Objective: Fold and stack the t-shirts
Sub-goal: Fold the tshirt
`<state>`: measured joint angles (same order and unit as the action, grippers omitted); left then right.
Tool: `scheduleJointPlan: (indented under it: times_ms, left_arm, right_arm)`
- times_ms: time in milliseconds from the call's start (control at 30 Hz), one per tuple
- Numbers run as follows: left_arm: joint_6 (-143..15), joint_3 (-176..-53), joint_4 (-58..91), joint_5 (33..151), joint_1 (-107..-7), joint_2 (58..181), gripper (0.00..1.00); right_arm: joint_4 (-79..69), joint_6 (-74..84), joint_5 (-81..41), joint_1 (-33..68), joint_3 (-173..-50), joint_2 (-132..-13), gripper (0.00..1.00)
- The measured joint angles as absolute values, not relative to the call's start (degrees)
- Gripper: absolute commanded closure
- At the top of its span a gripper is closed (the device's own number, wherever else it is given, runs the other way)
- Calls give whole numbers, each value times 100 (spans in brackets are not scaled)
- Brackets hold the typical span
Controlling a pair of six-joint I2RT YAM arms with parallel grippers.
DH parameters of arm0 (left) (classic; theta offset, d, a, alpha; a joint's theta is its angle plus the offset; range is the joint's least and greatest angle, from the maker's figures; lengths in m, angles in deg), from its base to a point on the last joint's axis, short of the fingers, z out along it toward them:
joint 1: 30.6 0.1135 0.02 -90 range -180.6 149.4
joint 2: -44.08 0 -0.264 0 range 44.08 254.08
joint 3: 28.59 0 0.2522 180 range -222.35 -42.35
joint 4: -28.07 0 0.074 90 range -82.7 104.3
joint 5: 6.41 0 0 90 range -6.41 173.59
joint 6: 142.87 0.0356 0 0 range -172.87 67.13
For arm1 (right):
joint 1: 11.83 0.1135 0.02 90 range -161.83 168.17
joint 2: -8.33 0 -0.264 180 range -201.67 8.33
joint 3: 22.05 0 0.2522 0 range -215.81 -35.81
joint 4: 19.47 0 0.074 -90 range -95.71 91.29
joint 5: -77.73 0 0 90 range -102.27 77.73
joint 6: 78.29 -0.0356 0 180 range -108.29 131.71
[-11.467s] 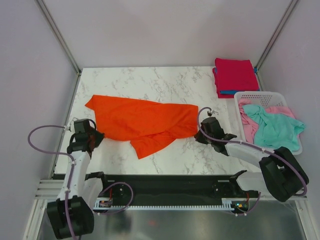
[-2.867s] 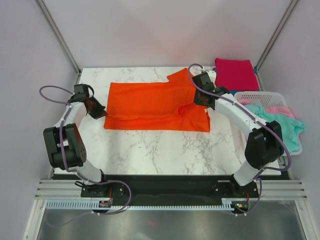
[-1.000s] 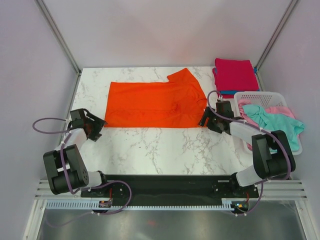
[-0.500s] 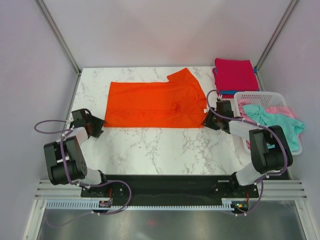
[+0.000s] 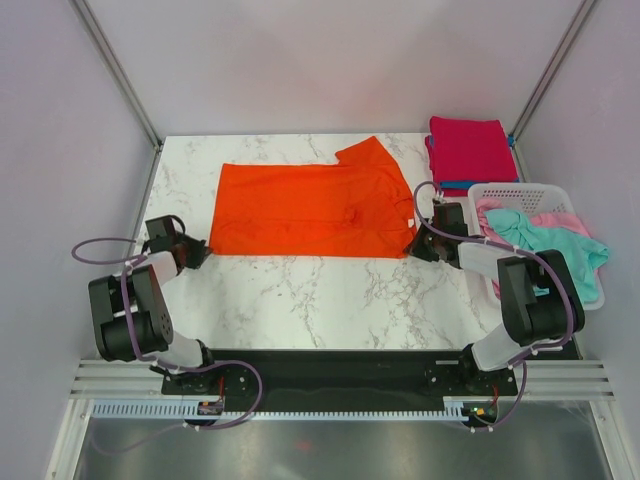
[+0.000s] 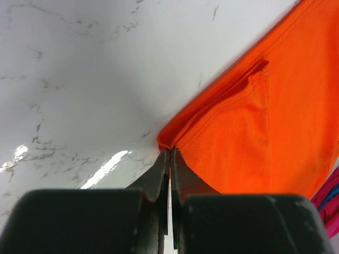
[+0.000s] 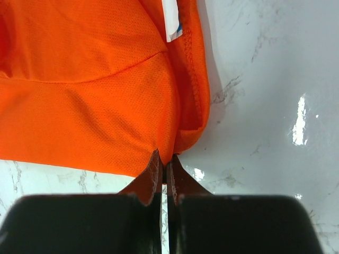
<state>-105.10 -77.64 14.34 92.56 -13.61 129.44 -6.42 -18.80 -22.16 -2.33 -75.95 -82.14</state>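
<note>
At the left side of the marble tabletop (image 5: 300, 295), about halfway back, the left hand (image 5: 192, 251) is seen low at the near left corner of the bright orange-red t-shirt (image 5: 310, 210). In the left wrist view, its fingers are pressed together, with only a hairline slit between them. The tips are set against the folded corner of the cloth; whether any fabric is caught there cannot be told. The right hand (image 5: 418, 244) is placed likewise at the shirt's near right corner. Its fingers are closed against each other, and the tips meet the stitched hem. A white label (image 7: 170, 21) is shown further up inside the garment. The shirt is laid flat as a wide rectangle across the middle of the tabletop, with one sleeve projecting at its far right corner. No other item lies on it or between the two hands. To the right, just beyond the right arm, a white slotted basket (image 5: 520, 190) is set, in which a teal t-shirt (image 5: 545, 255) is heaped over a pink t-shirt (image 5: 562, 220) and spills over the outer rim. Behind the basket, at the far right corner, a folded magenta t-shirt (image 5: 468, 148) is stacked on a blue t-shirt (image 5: 455, 185), of which only an edge is visible.
</note>
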Motion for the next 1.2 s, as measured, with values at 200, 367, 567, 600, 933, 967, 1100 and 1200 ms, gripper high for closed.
scheduleJointPlan:
  times_ms: [200, 367, 567, 600, 933, 967, 1100, 1200]
  left_arm:
    - [-10479, -7841, 938, 9251, -1409, 12216, 98]
    - [-10372, -7821, 347, 9286, -1424, 11014, 98]
    - [-10282, -7495, -627, 9240, -1424, 9595, 98]
    - [-10282, -7452, -811, 9205, -1424, 9377, 97]
    - [-10293, -7189, -2212, 9188, -1424, 8172, 74]
    - [-10309, -7191, -2293, 9236, -1424, 8076, 63]
    - [-10320, -7285, -2662, 9396, -1426, 7842, 26]
    - [-10289, -7543, -2953, 9420, -1429, 7711, 25]
  right_arm:
    - [-231, -1877, -2242, -238, -7556, -7884, 100]
    - [357, -1932, -2046, -238, -7494, -6995, 100]
    - [991, -2288, -1711, -244, -7097, -5777, 100]
    - [1043, -2387, -1683, -246, -6985, -5609, 100]
    - [1983, -3661, -1497, -260, -5988, -3852, 57]
    - [2095, -3718, -1477, -262, -5969, -3723, 35]
    - [2499, -3873, -1357, -264, -5964, -3281, 16]
    - [2941, -3930, -1206, -264, -6113, -2982, 16]
